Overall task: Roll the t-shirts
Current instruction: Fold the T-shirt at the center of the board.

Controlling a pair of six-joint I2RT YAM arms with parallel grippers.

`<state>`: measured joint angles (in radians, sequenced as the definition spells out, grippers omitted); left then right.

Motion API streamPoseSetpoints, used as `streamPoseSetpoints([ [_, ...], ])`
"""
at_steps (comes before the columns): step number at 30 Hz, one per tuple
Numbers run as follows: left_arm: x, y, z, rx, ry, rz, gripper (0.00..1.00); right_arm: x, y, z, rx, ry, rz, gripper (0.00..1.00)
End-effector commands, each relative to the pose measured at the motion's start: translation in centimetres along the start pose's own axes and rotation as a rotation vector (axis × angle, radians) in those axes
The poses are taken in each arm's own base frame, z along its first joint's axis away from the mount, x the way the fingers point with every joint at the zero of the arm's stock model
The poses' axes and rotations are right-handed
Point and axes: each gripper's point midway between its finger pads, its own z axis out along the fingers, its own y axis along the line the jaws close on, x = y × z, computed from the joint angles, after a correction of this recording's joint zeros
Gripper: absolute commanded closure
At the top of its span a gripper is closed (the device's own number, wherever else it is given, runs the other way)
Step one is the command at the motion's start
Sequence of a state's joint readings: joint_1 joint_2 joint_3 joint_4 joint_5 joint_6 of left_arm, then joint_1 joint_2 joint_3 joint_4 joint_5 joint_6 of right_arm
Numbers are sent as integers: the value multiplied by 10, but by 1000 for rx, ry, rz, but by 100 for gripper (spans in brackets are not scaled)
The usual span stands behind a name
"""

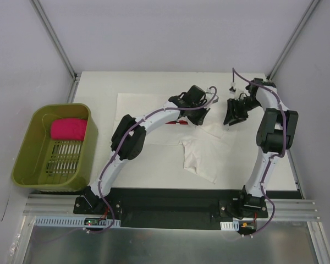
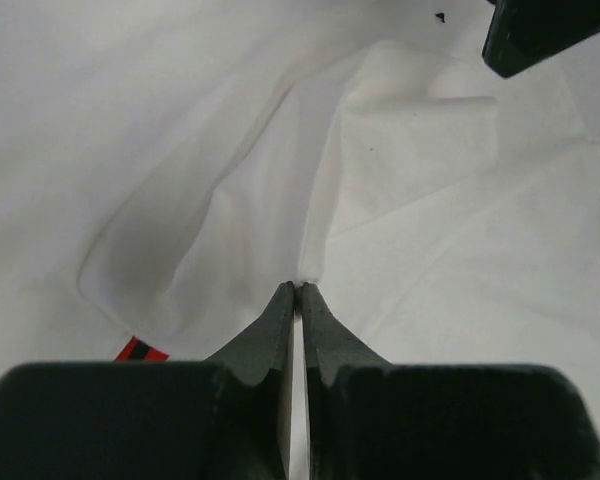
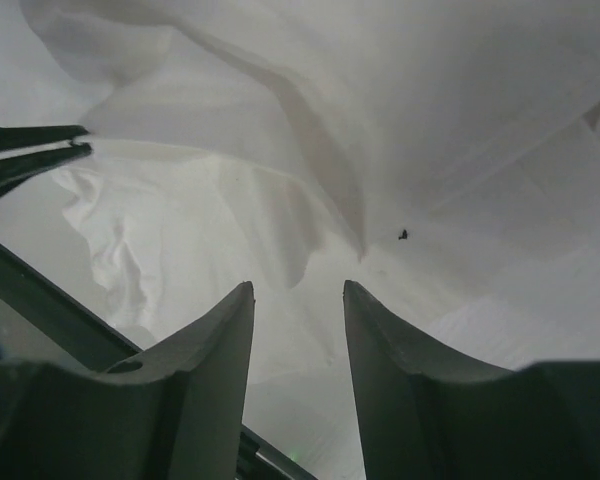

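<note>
The green basket (image 1: 22,159) stands on the bench (image 1: 126,82) and is the landmark here. Inside the basket, at its far end, lies the pink rolled bundle (image 1: 69,128). The white t-shirt (image 1: 203,157) lies on the bench to the right of the basket, well apart from it, partly flat and partly crumpled. The crumpled part is the one farther from the basket. A small piece of the red print (image 1: 179,124) shows beside the left arm (image 1: 148,121), which crosses over the shirt from the side nearer to the basket.

In the left wrist view the left jaws are pressed together with almost no slit between them. A raised fold of the white t-shirt (image 2: 430,150) runs straight into their tips, so they pinch the cloth. A corner of the red print (image 2: 140,350) shows low in that view, on the basket side of the tips. A black part of the other gripper shows in the upper corner.

The right arm (image 1: 275,126) bends over the edge of the shirt that is farthest from the basket. In the right wrist view the right jaws stand apart with a medium gap. They hold nothing, and only loose folds of the white t-shirt (image 3: 280,100) lie beyond the tips. I cannot tell if the tips touch the cloth. A small dark speck (image 3: 403,234) sits on the cloth there.
</note>
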<state>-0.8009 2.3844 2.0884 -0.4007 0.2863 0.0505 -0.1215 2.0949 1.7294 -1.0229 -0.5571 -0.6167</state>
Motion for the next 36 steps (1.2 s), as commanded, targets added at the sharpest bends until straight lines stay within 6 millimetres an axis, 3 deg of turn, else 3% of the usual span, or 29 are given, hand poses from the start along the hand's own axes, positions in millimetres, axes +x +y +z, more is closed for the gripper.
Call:
streamPoseSetpoints([
  [1, -23, -5, -34, 33, -60, -49, 100, 13, -2, 11, 3, 82, -35, 54],
  [14, -15, 8, -30, 16, -43, -68, 100, 18, -11, 33, -5, 146, -26, 55],
  [21, -11, 12, -29, -2, -35, -73, 100, 16, -13, 42, -26, 152, -22, 61],
  [27, -7, 16, -30, -14, -27, -76, 100, 12, -13, 42, -27, 143, -25, 74],
  [36, -11, 21, -34, -24, -38, -72, 100, 14, -5, 29, -16, 132, -34, 71],
])
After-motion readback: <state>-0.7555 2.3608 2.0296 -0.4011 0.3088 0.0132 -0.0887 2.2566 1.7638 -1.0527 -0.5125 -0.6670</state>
